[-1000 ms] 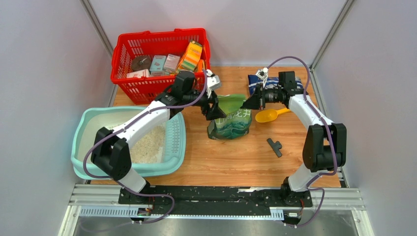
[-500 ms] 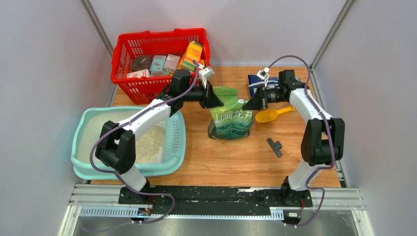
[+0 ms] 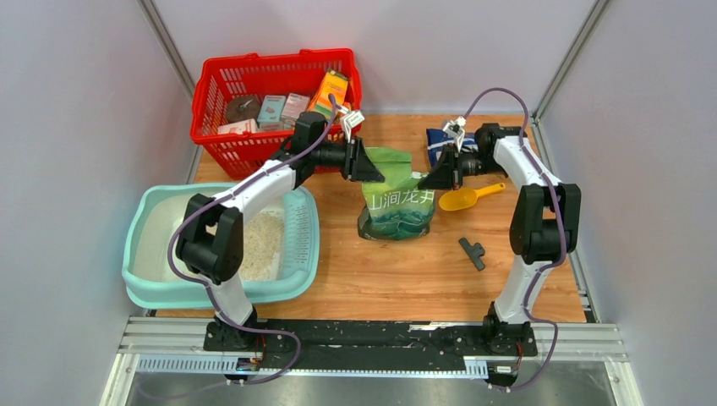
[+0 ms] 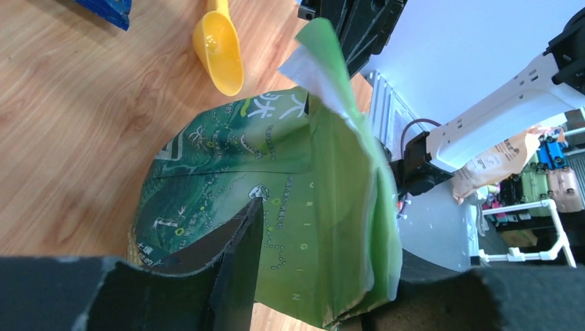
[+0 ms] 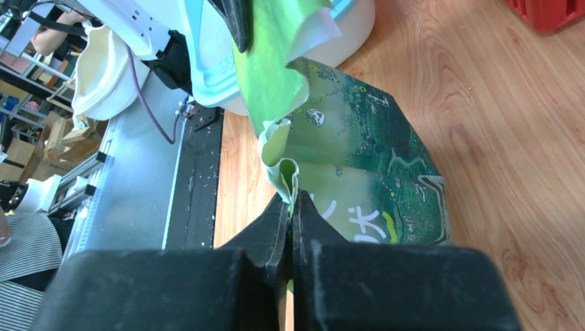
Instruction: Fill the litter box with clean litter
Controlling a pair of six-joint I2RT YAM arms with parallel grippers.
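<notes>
I'm opening the green bag [image 3: 397,207] on the desk [image 3: 406,279]. My right hand [image 5: 291,207] is pinched shut on its top edge. My left hand [image 4: 324,241] straddles the opposite lip; whether it grips, I can't tell. The litter box [image 3: 144,279], holding some clean litter [image 3: 258,245], sits at eight o'clock. Next I'd secure the left grip and pull the mouth apart.

Both arms share one build: white link shells, black joint housings. Left arm [image 3: 254,190] and right arm [image 3: 522,176] each carry a purple cable [image 3: 499,91] from wrist to base. The fingers [image 5: 272,238] are matte black and wedge-shaped. Bases bolted to a black plate [image 3: 372,336]
</notes>
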